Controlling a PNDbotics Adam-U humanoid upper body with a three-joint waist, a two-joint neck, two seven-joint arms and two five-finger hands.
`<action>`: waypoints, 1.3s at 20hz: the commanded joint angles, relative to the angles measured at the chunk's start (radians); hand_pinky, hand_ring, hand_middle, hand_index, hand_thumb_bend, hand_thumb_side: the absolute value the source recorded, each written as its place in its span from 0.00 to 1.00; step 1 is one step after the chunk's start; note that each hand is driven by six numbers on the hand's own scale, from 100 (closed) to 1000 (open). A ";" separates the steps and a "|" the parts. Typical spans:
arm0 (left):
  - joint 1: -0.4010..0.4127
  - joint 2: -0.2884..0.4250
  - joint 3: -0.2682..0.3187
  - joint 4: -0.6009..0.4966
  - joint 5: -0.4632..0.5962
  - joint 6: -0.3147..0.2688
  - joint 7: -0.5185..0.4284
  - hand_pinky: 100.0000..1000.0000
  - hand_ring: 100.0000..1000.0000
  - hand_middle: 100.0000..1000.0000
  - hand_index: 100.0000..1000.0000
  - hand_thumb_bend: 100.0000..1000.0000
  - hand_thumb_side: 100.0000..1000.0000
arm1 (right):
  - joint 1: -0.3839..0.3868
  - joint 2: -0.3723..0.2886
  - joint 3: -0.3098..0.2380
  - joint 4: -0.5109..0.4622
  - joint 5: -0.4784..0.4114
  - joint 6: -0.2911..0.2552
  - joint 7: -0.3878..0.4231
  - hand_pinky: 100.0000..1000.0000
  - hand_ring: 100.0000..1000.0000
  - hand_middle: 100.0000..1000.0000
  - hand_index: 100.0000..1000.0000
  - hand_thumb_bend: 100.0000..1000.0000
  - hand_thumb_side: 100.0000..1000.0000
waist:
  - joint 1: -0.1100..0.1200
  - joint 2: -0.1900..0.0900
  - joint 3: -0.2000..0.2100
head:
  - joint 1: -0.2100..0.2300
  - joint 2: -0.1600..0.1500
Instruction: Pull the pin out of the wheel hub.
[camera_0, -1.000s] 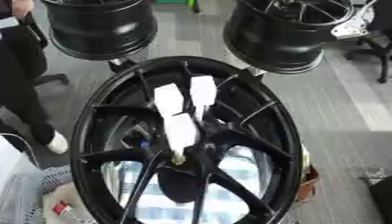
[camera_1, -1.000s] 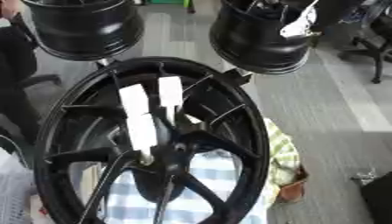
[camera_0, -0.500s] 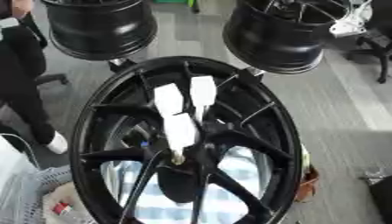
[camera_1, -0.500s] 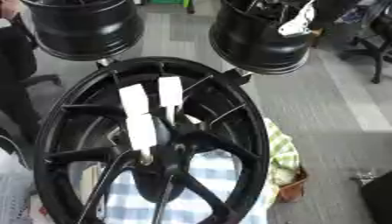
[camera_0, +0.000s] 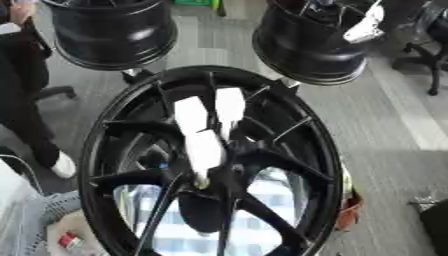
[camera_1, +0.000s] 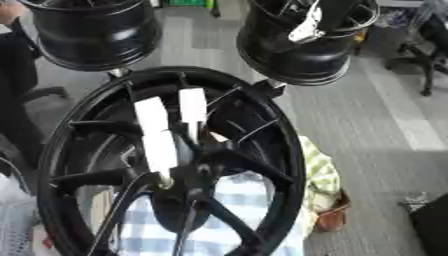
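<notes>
While both views match closely: right eye view alone shows green-checked cloth (camera_1: 321, 172) at 3 o'clock.
Wheel hub (camera_0: 214, 170): black, spoked, centre frame.
Pin: indistinct.
Fingers: cannot tell; white hand (camera_0: 203, 131) is over the upper-right rim.

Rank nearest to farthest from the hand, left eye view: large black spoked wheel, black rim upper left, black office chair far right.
1. Large black spoked wheel, centre; hand over the upper-right rim.
2. Black rim, upper left.
3. Black office chair, far right.
</notes>
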 joint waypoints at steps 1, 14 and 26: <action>-0.007 0.031 0.000 -0.017 0.002 0.001 -0.004 0.73 0.85 0.73 0.83 0.14 0.62 | -0.061 0.038 0.032 0.092 0.032 0.009 0.058 0.83 0.75 0.70 0.81 0.60 0.17 | 0.003 -0.021 0.001 | -0.006 0.008; -0.005 0.021 -0.001 -0.017 0.009 0.007 -0.008 0.73 0.85 0.73 0.83 0.14 0.62 | -0.205 0.270 0.091 0.496 0.123 -0.040 0.146 0.82 0.78 0.73 0.83 0.61 0.16 | 0.008 -0.027 0.003 | -0.017 0.021; -0.006 0.014 -0.004 -0.017 0.011 0.010 -0.015 0.73 0.86 0.73 0.83 0.13 0.62 | -0.198 0.338 0.109 0.559 0.083 -0.080 0.145 0.80 0.78 0.74 0.84 0.61 0.12 | 0.011 -0.021 0.008 | -0.020 0.008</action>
